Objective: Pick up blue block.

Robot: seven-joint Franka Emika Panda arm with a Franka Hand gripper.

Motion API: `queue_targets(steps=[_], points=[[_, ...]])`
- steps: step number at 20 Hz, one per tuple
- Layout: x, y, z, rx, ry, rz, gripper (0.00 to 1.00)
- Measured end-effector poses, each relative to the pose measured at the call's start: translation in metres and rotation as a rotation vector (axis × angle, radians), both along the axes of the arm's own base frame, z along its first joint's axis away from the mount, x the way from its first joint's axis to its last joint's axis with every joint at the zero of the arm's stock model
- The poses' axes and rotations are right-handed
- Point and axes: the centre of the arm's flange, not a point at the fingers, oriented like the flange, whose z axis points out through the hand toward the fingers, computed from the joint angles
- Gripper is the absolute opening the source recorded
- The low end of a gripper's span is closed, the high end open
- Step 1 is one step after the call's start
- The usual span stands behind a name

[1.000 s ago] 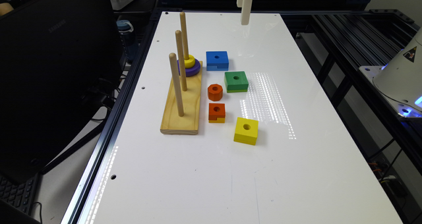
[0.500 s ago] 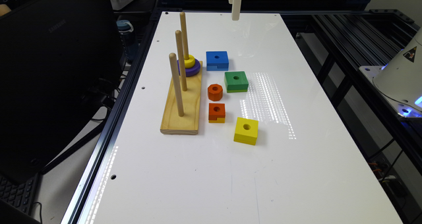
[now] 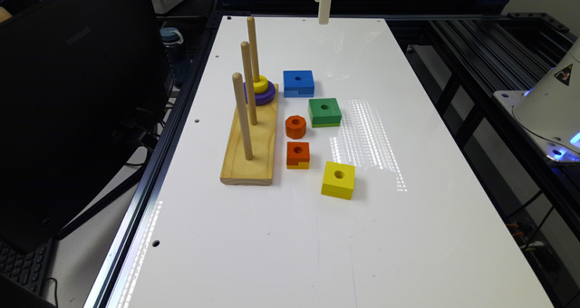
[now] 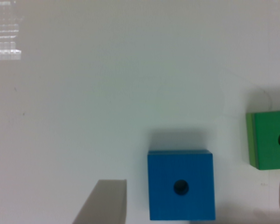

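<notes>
Near edge: bare white table (image 3: 281, 253), with small holes along its side edge at the exterior view's left.
Yellow block (image 3: 338, 180): nearest piece, square with a round hole, about mid-table.
Orange block (image 3: 298, 154): just beyond the yellow one, beside the peg base (image 3: 250, 145); a stepped notch shows on its near side.
Orange nut (image 3: 296, 126): eight-sided with a centre hole, between the orange block and the green block (image 3: 324, 112).
Green block: square with a hole, just off the blue block's near corner; in the wrist view it is cut by the picture's edge.
Peg base: wooden, lying along the table's side at the exterior view's left, three upright pegs; the farthest peg carries a purple ring (image 3: 259, 93) with a yellow ring (image 3: 260, 84) on top, and the middle peg hides part of both.
Blue block (image 3: 298, 83): flat on the table in its far half, just beside the ringed peg; hole up, notch on its near side. In the wrist view its lower edge is just inside the picture.
Gripper (image 3: 323, 4): high over the far edge, well apart from the blue block, upper part cut off by the frame. Two grey fingers show blurred in the wrist view; the fingers are spread.
</notes>
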Motion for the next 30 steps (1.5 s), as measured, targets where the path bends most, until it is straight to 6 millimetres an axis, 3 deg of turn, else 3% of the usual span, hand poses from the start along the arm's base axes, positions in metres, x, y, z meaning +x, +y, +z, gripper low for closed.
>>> queue_targets(steps=[15, 21, 30], points=[[0.003, -0.001, -0.009, 0.006, 0.011, 0.001, 1.0], [0.007, -0.003, -0.03, 0.014, 0.014, 0.004, 1.0], [0.009, -0.003, -0.038, 0.016, 0.013, 0.007, 1.0]])
